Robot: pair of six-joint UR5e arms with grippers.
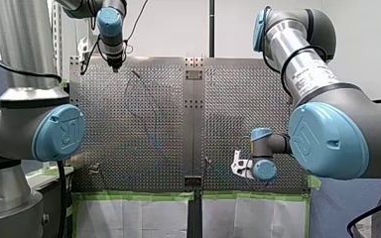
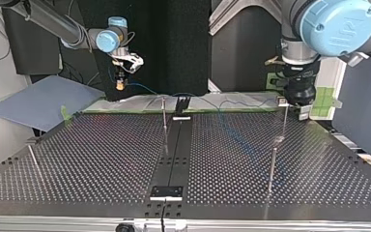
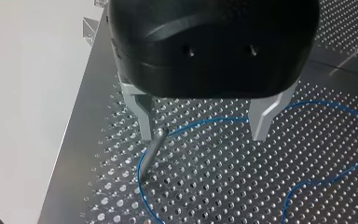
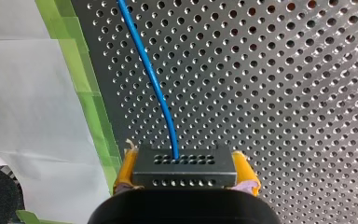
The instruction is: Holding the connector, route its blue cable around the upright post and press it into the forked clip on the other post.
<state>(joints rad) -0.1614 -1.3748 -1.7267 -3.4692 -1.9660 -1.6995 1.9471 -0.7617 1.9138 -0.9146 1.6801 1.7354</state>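
Right gripper (image 4: pixel 184 161): closed on the connector (image 4: pixel 184 169), yellow pads (image 4: pixel 125 170) pressed against its two sides; held above the table (image 4: pixel 284 93) at its taped edge.
Left gripper (image 3: pixel 204 126): black body, metal fingers (image 3: pixel 144 116) spread wide, nothing gripped between them; poised over the table close to another edge.
Connector: dark block with rows of small holes, clamped in the right gripper, clear of the table surface.
Cable (image 4: pixel 154 84): blue; seen leaving the connector's face and running out over the table. Under the left gripper it curves by a post (image 3: pixel 156 145) and lies slack on the table; contact with the post cannot be told.
Post: thin metal rod rising from the table, just beside one left finger.
Table: perforated metal; green tape (image 4: pixel 91 116) noted along the edge under the right gripper.
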